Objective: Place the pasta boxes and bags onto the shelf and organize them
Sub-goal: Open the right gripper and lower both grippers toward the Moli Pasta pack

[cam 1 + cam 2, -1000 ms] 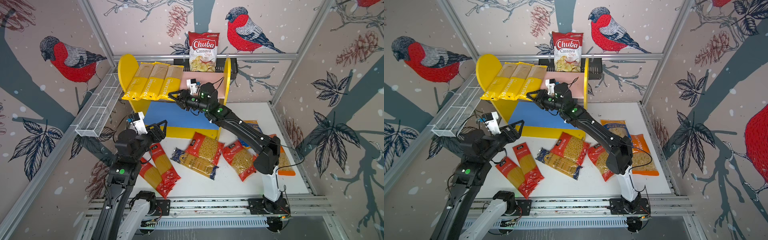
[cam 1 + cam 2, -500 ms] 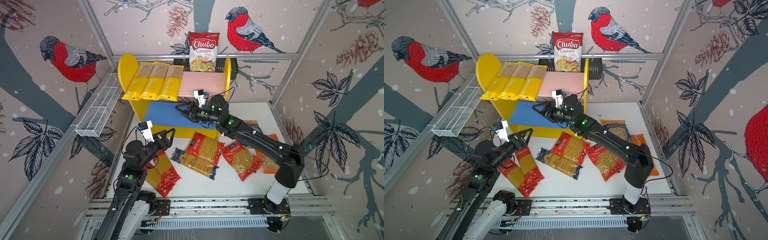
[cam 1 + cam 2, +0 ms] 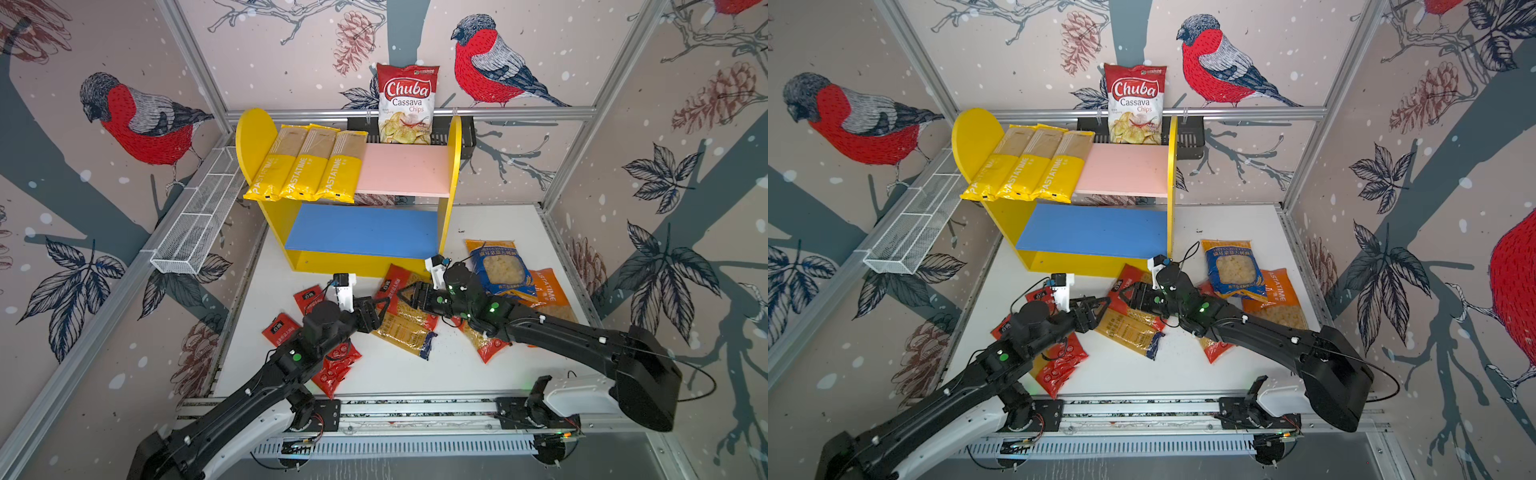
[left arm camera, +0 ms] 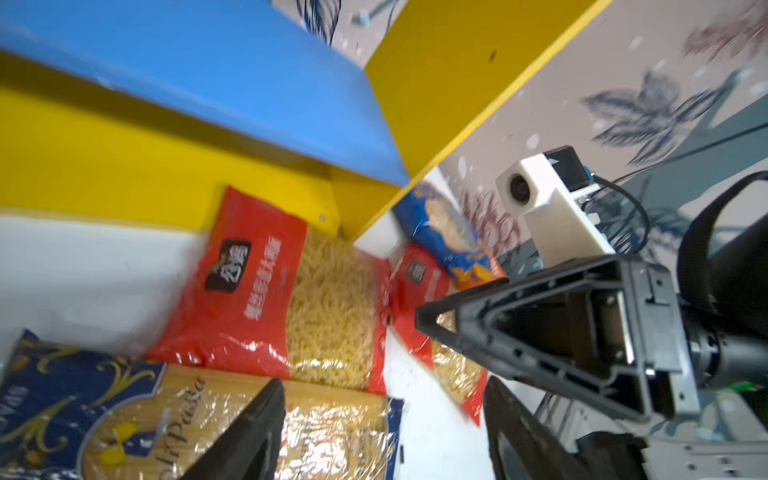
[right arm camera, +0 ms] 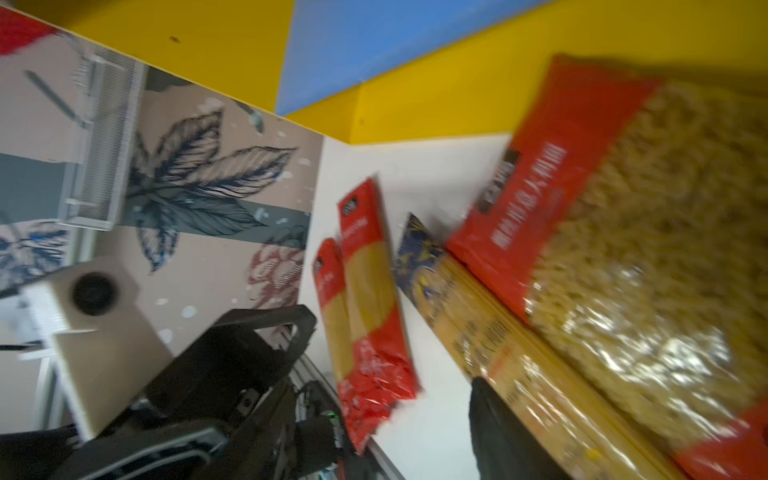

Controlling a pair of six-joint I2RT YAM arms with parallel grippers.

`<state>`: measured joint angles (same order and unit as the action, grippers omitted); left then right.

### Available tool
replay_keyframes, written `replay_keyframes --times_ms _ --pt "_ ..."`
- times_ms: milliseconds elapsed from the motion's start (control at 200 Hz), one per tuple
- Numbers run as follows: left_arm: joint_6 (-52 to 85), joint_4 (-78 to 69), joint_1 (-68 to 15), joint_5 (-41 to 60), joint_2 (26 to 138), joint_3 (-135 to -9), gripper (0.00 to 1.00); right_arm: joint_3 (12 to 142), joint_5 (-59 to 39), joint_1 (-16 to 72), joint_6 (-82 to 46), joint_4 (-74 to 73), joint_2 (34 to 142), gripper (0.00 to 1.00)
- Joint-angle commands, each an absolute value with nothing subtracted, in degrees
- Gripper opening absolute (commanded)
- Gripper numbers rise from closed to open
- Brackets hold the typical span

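Your left end effector point(image 3: 381, 308), spread and empty, hangs over the dark blue spaghetti pack point(image 3: 409, 336) on the desk point(image 3: 415, 374). Just right, your right end effector point(image 3: 405, 294) gapes above the red bag point(image 3: 392, 282). Far back, three PASTATIME packs point(image 3: 307, 166) lie left on the shelf point(image 3: 407, 170).

The shelf point(image 3: 455, 166) stands at the back of the bench point(image 3: 457, 365). Three PASTATIME spaghetti packs point(image 3: 309, 166) lie side by side on the left of its upper board point(image 3: 407, 170). The Chuba chips bag point(image 3: 407, 104) stands behind. In front of the shelf lie two spaghetti packs point(image 3: 336, 368) on the left, a macaroni bag point(image 3: 395, 284) in the middle, and an orecchiette bag point(image 3: 496, 270) overlapping a PASTATIME bag point(image 3: 548, 291) on the right.
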<state>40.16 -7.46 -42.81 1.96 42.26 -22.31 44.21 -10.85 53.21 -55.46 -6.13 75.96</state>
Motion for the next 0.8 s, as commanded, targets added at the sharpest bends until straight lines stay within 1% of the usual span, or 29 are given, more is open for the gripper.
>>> replay_keyframes --times_ms 0,180,260,360,615,795 --pt "40.9 -12.5 -46.0 -4.0 47.1 -22.5 0.73 41.9 -5.4 53.4 -53.7 -4.9 76.2 0.63" --pt "45.2 -11.8 -47.2 -4.1 55.0 -23.6 0.72 44.1 -3.3 55.1 -50.3 -1.8 82.0 0.61" --pt "45.8 -8.2 -47.2 -4.4 57.3 -24.9 0.72 44.3 -3.7 55.6 -48.7 -1.7 84.5 0.6" --pt "45.8 -3.6 -47.2 -4.9 60.1 -26.6 0.71 42.4 -5.5 55.9 -47.1 -4.8 84.8 0.61" --pt "48.9 -2.9 -47.2 -3.9 60.0 -24.2 0.69 43.0 -8.3 56.0 -43.7 -1.5 88.6 0.61" --pt "50.8 -4.7 -47.2 -2.3 60.0 -21.9 0.67 42.1 -8.9 55.6 -42.2 1.7 88.5 0.65"
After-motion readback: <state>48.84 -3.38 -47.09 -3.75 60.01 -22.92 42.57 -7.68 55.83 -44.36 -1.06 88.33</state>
